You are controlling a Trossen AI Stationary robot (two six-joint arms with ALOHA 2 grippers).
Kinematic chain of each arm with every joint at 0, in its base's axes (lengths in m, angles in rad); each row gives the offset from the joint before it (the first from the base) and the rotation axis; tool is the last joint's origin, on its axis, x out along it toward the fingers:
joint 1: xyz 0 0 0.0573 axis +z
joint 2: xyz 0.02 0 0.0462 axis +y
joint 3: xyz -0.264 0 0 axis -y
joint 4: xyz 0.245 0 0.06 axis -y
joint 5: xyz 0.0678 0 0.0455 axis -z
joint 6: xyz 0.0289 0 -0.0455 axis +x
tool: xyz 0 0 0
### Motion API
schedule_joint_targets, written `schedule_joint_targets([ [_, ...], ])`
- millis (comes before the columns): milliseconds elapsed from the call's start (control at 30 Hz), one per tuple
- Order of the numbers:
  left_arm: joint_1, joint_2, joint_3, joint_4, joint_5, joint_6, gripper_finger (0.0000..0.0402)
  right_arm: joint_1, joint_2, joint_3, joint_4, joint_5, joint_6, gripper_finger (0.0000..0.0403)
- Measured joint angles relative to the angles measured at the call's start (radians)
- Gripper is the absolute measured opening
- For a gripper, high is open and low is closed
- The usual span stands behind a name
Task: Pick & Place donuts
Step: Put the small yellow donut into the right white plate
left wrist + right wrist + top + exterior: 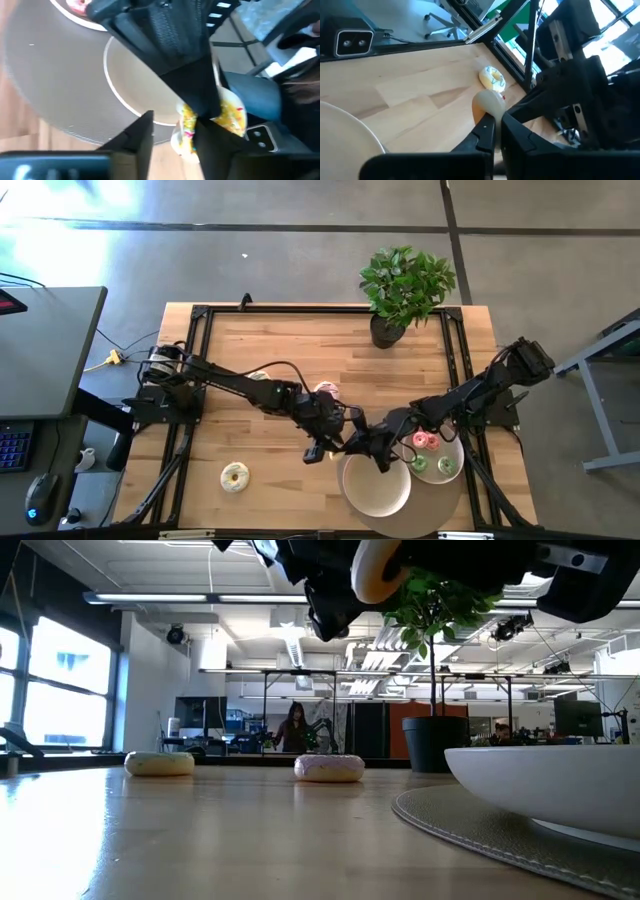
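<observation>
Pinched in the right gripper (495, 132), a yellow-iced donut (489, 103) hangs by the empty plate (375, 495); whether the left gripper (335, 442) grips it too, I cannot tell. Left to place: two white donuts (235, 476) and a pink donut (326, 388). Four donuts (425, 442) already sit on the right plate (451, 446). From above, crossed arms hide the grip.

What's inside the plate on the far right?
The right plate holds four donuts: two pink donuts, and two green donuts. The right arm covers part of it.
</observation>
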Motion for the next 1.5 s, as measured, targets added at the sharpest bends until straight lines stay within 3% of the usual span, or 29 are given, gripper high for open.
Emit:
schedule_joint_targets([
  [233, 0.0, 0.001, 0.0, -0.029, -0.103, -0.003, 0.0204, 0.034, 0.0, 0.0, -0.093, 0.054, 0.185, 0.0018],
  [533, 0.001, -0.003, 0.003, -0.029, -0.161, -0.03, 0.0211, 0.138, 0.004, -0.003, -0.278, 0.13, 0.384, 0.0013],
  [667, 0.004, -0.003, 0.003, -0.031, -0.197, -0.021, 0.0211, 0.208, -0.023, -0.003, -0.317, 0.276, 0.343, 0.0018],
  [800, 0.002, -0.003, 0.003, -0.036, -0.194, -0.026, 0.0211, 0.288, -0.111, -0.003, -0.512, 0.437, 0.345, 0.0013],
  [1000, 0.002, -0.002, 0.003, -0.038, -0.191, -0.028, 0.0211, 0.419, -0.331, -0.002, -0.963, 0.635, 0.705, 0.0008],
  [1100, 0.003, -0.002, 0.003, -0.038, -0.192, -0.024, 0.0211, 0.475, -0.413, -0.002, -1.206, 0.597, 0.904, 0.0011],
  [1267, 0.002, -0.002, 0.003, -0.038, -0.195, -0.022, 0.0211, 0.531, -0.456, -0.002, -1.511, 0.371, 1.191, 0.0006],
  [1500, 0.002, -0.002, 0.003, -0.038, -0.236, -0.029, 0.0211, 0.571, -0.441, -0.002, -1.567, 0.237, 1.406, 0.0013],
])
